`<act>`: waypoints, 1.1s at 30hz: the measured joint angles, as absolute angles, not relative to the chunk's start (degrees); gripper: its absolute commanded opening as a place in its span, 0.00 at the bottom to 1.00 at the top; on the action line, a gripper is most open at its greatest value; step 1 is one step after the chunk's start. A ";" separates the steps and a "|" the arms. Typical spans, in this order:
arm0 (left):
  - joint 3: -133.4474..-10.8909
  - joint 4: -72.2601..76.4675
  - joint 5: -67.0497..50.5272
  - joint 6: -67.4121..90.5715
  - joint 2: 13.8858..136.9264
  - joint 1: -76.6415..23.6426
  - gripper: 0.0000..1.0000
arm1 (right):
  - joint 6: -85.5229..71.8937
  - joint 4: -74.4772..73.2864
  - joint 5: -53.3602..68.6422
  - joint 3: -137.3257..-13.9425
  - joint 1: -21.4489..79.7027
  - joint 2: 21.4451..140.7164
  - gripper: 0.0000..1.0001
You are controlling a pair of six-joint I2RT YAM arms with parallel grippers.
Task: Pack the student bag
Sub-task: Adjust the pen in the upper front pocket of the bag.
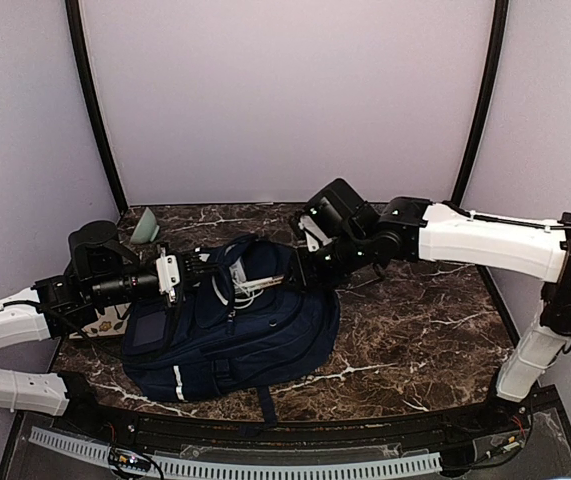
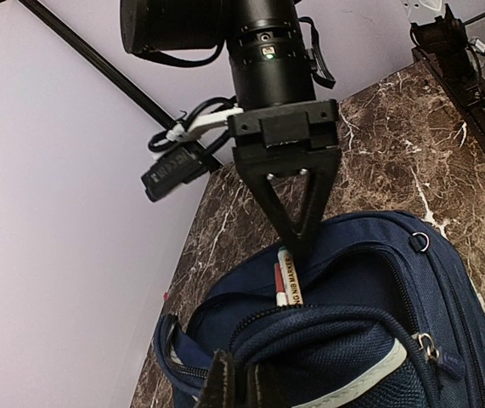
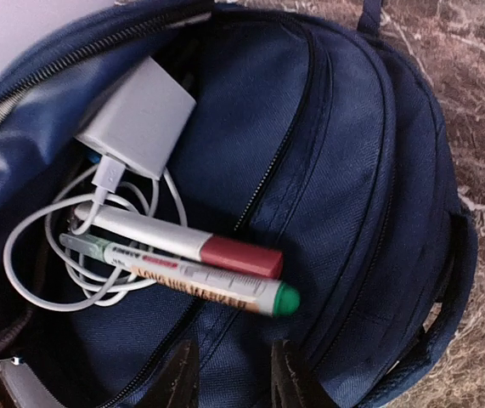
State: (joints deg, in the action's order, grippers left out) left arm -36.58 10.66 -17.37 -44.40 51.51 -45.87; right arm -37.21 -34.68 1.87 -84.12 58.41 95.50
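The student bag (image 1: pixel 230 325) lies flat on the marble table (image 1: pixel 415 320), left of centre, its long axis running from the near-left bottom end up to the far-right top, where the open mouth faces the right arm. Inside that mouth, seen from the right wrist, a white charger (image 3: pixel 140 119) sits deep in the compartment with its cable (image 3: pixel 47 272) coiled below it, and two markers lie across the coil side by side, one red-capped (image 3: pixel 183 242), one green-capped (image 3: pixel 200 285), caps pointing out toward the opening. The left gripper (image 1: pixel 197 262) is pinched together on the rim of the bag's opening, most likely to hold the flap up so the compartment stays gaping for loading. The right gripper (image 3: pixel 229 374) hovers just over the mouth with its fingers (image 3: pixel 178 378) a little apart and nothing between them, the markers lying free below; that suggests they have been dropped in. A pale green object (image 1: pixel 146 227) rests at the table's far-left corner, well away.
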 measured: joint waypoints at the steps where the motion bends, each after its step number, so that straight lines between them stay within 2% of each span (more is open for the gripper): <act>1: -36.58 10.66 -17.37 -44.38 51.51 -45.87 0.00 | -37.21 -35.20 2.31 -83.79 58.54 95.83 0.29; 8: -36.58 10.61 -17.52 -44.40 51.51 -45.87 0.00 | -35.59 -36.45 1.76 -87.55 58.83 100.49 0.23; 18: -36.58 10.61 -17.54 -44.40 51.51 -45.87 0.00 | -29.65 -37.56 0.12 -99.72 58.48 111.77 0.22; 26: -36.58 10.63 -17.56 -44.40 51.51 -45.87 0.00 | -24.43 -35.27 -3.86 -103.63 57.74 114.41 0.21; 30: -36.58 10.63 -17.54 -44.40 51.51 -45.87 0.00 | -23.35 -34.57 -3.84 -104.25 57.34 114.87 0.24; 33: -36.58 10.63 -17.56 -44.40 51.51 -45.87 0.00 | -22.61 -34.65 -4.12 -104.33 57.28 114.76 0.33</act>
